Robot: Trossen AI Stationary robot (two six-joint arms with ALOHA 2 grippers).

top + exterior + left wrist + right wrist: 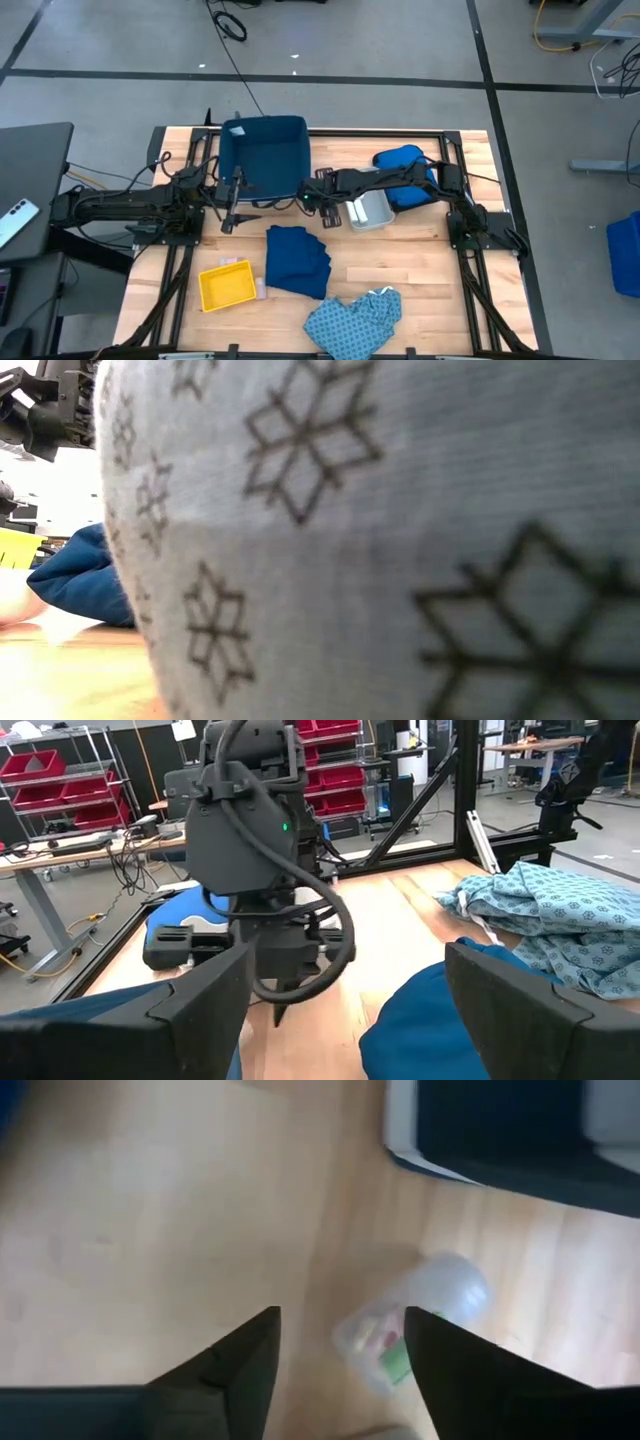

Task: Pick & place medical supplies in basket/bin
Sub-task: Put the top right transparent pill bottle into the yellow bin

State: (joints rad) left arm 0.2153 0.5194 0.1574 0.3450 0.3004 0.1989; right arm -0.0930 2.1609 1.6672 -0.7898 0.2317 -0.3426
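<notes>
Showing green label, unreadable: packet (410, 1335)

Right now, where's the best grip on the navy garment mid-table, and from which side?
Take the dark navy garment from straight above, pinching a raised fold near its middle. It lies crumpled and soft on the table, so there is no rigid edge to grip. Its edge toward the yellow tray looks crowded.

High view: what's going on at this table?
Two arms are sorting medical supplies, and neither is holding anything. The right tool is open over a small packet that lies on the wood, beside the grey tray. The left tool is open and empty by the navy bin. The navy garment and patterned garment lie on the table, outside the bin.
</notes>
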